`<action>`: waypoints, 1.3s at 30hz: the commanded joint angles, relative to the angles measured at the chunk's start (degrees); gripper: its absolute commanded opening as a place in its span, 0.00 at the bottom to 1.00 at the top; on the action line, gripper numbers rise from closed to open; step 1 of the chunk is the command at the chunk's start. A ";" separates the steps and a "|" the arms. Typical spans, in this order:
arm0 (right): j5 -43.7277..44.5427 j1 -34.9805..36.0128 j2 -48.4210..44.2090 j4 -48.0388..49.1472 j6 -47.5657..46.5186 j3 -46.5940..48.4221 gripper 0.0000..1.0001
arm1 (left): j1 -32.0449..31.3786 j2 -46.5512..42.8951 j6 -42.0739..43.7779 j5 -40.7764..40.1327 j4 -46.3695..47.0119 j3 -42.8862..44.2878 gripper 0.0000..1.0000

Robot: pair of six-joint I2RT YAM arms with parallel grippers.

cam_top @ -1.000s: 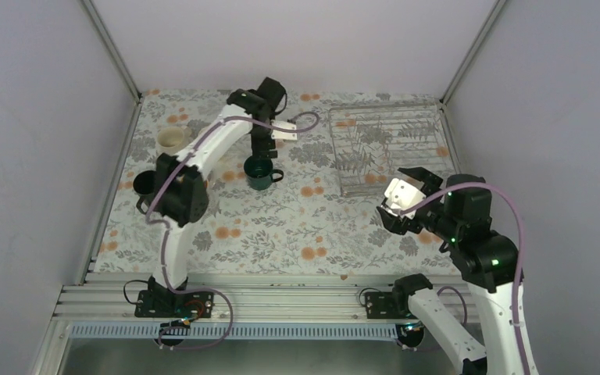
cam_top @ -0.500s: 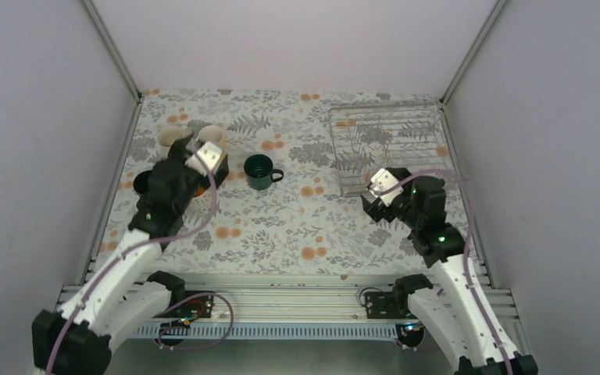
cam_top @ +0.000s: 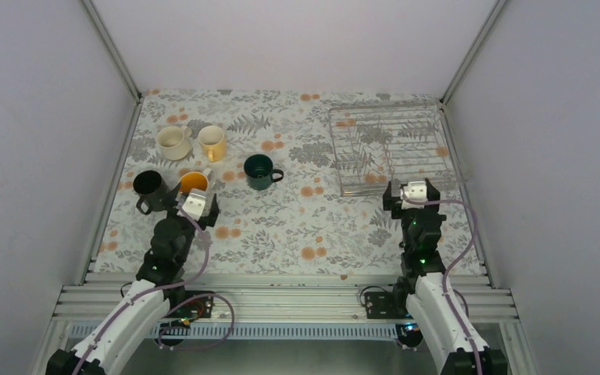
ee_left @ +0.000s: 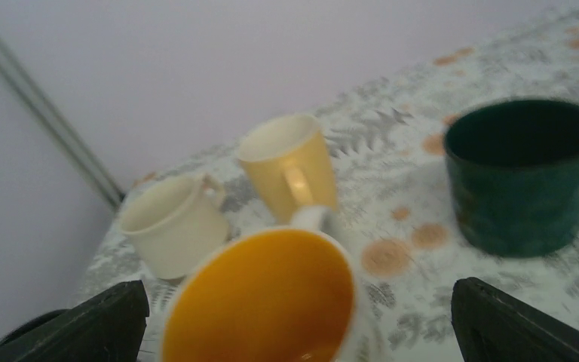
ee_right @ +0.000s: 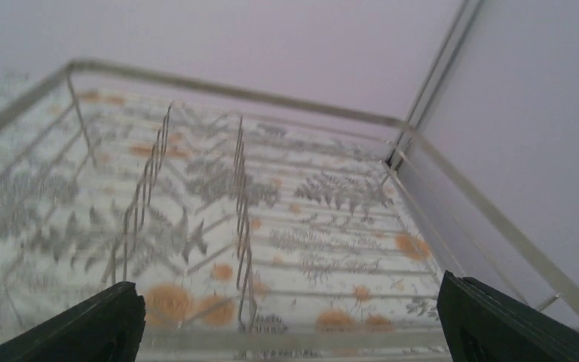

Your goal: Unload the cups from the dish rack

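Observation:
Five cups stand on the floral table at the left: cream-white (cam_top: 173, 141), pale beige (cam_top: 212, 142), black (cam_top: 148, 186), orange-yellow (cam_top: 194, 183) and dark green (cam_top: 260, 171). The silver wire dish rack (cam_top: 383, 105) sits at the back right with no cup in it (ee_right: 226, 89). My left gripper (cam_top: 198, 200) is open just short of the orange-yellow cup (ee_left: 264, 302), whose rim shows between the fingers, untouched. Beyond it stand the beige cup (ee_left: 290, 166), the cream cup (ee_left: 173, 226) and the green cup (ee_left: 524, 177). My right gripper (cam_top: 412, 191) is open and empty at the rack's near edge.
Grey enclosure walls close in the left, back and right sides, with metal corner posts (cam_top: 113, 48). The rack stands tight against the right wall. An aluminium rail (cam_top: 281, 293) carrying both arm bases runs along the near edge.
The left arm has drawn back toward the near edge. The left gripper left the green cup's side and now sits by the orange-yellow cup. The right gripper dropped to the rack's front.

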 commanded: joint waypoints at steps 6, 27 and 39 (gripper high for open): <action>-11.96 -1.88 -3.01 -2.10 9.64 -1.41 1.00 | 0.51 -12.28 -5.22 -3.41 -5.32 -1.90 1.00; -15.94 -1.96 -9.93 -5.95 8.65 -3.21 1.00 | 0.60 -6.28 -6.96 -8.81 -4.63 -0.12 1.00; -16.08 -2.05 -10.28 -6.17 8.50 -3.25 1.00 | 0.58 -7.92 -7.05 -9.24 -4.62 -0.34 1.00</action>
